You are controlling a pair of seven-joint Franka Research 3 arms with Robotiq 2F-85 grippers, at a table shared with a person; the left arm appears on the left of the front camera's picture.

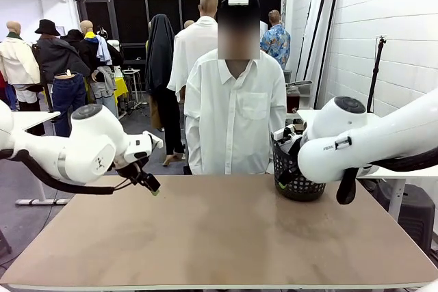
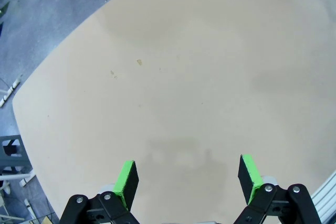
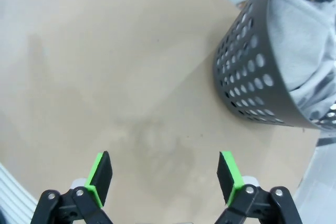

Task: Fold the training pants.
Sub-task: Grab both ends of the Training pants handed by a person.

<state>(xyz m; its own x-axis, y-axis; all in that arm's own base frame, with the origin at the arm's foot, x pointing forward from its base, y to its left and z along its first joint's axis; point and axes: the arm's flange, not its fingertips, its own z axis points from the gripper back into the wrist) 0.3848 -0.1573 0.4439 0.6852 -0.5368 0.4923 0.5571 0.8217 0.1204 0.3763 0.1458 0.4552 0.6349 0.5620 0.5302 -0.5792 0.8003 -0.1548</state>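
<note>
Grey soft-fabric training pants stuffed inside black perforated plastic basket, pending folding; right gripper near basket, left gripper well apart, both released, empty.

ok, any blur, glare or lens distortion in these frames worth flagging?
Front view: sharp, evenly lit, mild sheen on the table. Left wrist view: wide-angle bows the table edge; faint soft shadow ahead of the left claw. Right wrist view: the basket leans and stretches toward the corner; blotchy soft shadow ahead of the right claw.
</note>
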